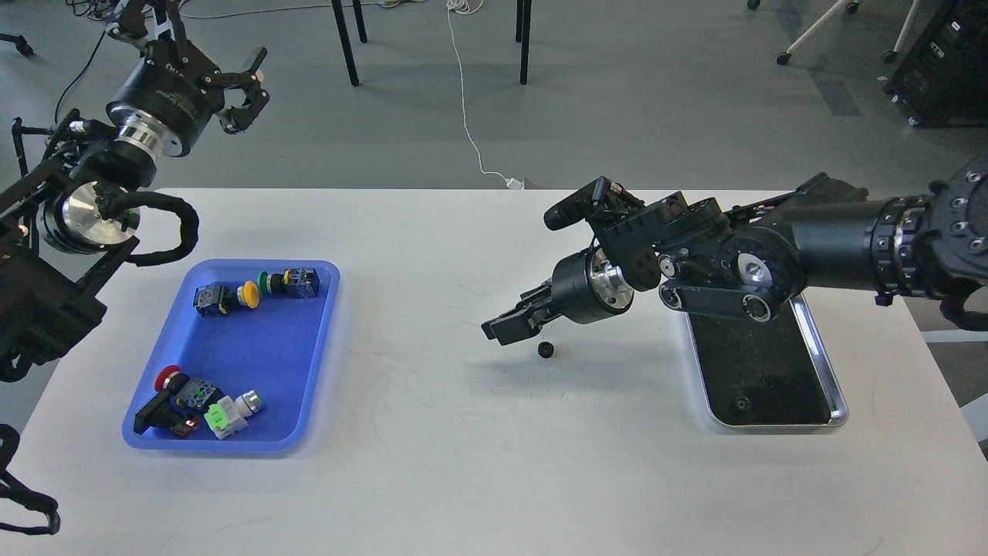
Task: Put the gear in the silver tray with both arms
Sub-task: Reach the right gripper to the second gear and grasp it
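The white table [432,463] carries two trays, well apart. The silver tray [837,386] lies at the right side, its long axis running away from the viewer; its near short rim stands close to the table's right front area and its far end is hidden under the right arm. A small dark round item [742,402] rests on its dark bottom near the front rim (too small to identify).

The gear [547,350], small and black, lies on the bare tabletop left of the silver tray, clear of both trays. The right gripper [505,324] hangs just above and beside it, pointing left and downward; its fingers have nothing visible between them, and whether they are open or closed cannot be told from this angle.

The left gripper [248,85] is raised above the table's far left corner, fingers spread apart and holding nothing.

The blue tray [324,340] sits at the left, holding several push-button switches [255,292] along its far and near ends. A broad bare stretch of tabletop separates the blue tray from the gear, and the whole front strip of the table is unoccupied.
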Available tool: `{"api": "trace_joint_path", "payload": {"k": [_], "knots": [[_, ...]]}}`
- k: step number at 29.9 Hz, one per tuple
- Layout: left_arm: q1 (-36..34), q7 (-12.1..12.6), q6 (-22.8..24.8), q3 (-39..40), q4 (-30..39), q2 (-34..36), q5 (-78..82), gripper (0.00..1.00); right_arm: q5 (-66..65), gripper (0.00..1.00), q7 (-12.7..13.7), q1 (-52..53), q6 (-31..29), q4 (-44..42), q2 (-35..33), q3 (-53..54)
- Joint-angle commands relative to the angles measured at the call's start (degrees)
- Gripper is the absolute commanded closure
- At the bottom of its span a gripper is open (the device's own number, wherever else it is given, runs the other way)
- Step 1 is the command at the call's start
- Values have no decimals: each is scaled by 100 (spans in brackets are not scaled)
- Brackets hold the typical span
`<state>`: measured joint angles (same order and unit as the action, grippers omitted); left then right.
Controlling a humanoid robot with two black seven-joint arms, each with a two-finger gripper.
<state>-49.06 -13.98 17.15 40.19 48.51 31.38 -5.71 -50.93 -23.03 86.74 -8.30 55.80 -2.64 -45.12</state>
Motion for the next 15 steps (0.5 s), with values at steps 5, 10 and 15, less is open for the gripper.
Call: {"api": "trace_joint_path", "payload": {"k": [5, 10, 15], "knots": [[-7, 9, 8, 6, 0, 18, 0, 2, -162, 18, 0, -245, 75, -456, 264, -348], [-16, 9, 8, 6, 0, 18, 0, 2, -399, 19, 0, -236, 75, -641, 264, -471], [-7, 1, -1, 15, 9, 35, 0, 2, -470, 20, 0, -359, 83, -720, 264, -568]]}}
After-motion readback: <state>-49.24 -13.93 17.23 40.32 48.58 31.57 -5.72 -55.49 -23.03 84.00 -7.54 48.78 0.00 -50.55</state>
